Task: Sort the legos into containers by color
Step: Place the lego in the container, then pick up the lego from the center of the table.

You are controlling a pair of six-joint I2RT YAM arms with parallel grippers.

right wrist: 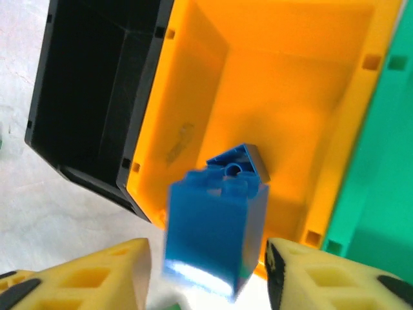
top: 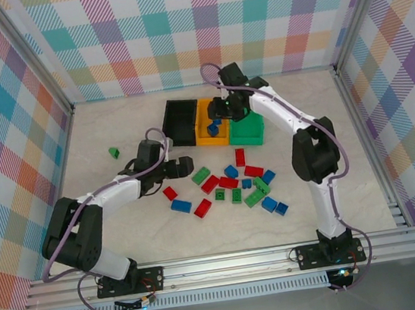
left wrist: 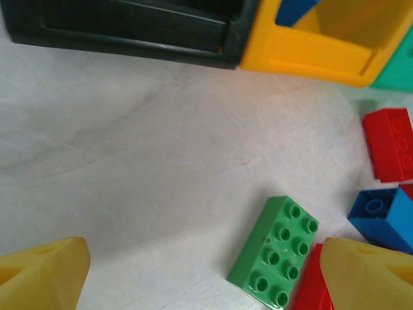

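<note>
The black bin (top: 180, 122), orange bin (top: 206, 134) and green bin (top: 248, 130) stand joined in a row at the back. My right gripper (top: 224, 107) hovers over the orange bin (right wrist: 284, 84), open. A blurred blue brick (right wrist: 213, 226) is between its fingers with gaps on both sides, above another blue brick (right wrist: 242, 158) lying in the bin. My left gripper (top: 186, 165) is open low over the table, next to a green brick (left wrist: 274, 252). Its right finger (left wrist: 368, 274) overlaps a red brick (left wrist: 308, 287).
Several red, green and blue bricks lie scattered in a cluster (top: 242, 185) in front of the bins. A lone green brick (top: 114, 152) sits far left. In the left wrist view a red brick (left wrist: 390, 143) and a blue brick (left wrist: 384, 216) lie at the right. Plaid walls surround the table.
</note>
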